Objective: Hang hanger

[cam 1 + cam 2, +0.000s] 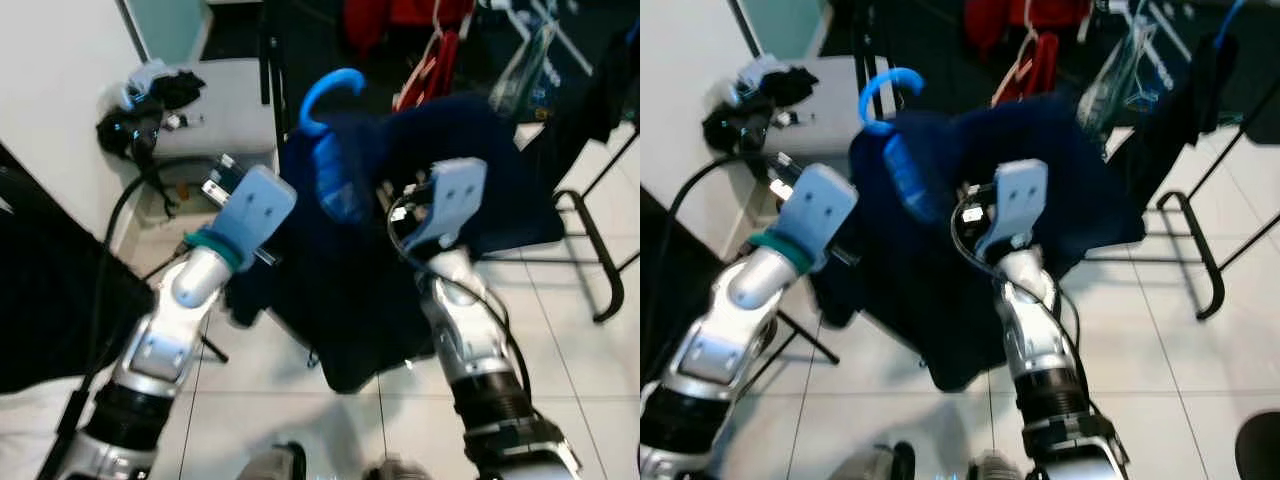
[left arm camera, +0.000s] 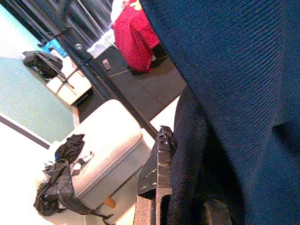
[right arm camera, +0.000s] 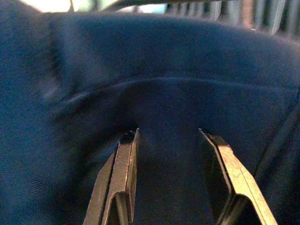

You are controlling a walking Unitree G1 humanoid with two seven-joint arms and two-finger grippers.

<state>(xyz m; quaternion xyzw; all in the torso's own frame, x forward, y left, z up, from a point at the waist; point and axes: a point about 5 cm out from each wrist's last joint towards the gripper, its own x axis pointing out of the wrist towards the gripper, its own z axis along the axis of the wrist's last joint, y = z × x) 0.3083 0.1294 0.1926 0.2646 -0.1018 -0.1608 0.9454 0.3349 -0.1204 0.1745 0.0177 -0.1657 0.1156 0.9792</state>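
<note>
Holding up a dark blue garment [image 1: 400, 190] on a blue hanger [image 1: 325, 100], two silver robot arms reach forward over a white tiled floor [image 1: 560, 350].

The garment is the largest thing in view, draped between both arms and hanging down toward the floor. The hanger's curved hook pokes up above the garment's top edge, free of any rail, with its blue neck running down into the cloth. The left gripper [image 2: 176, 187] is pressed into the garment's left side, and a fold of cloth sits between its black fingers, which look closed on it. The right gripper [image 3: 168, 173] meets the garment's right side with its fingers [image 3: 119, 178] held apart, cloth lying against them. Behind stand a black rack [image 1: 590, 230], red clothes [image 1: 400, 15] and a grey box [image 1: 235, 95].
</note>
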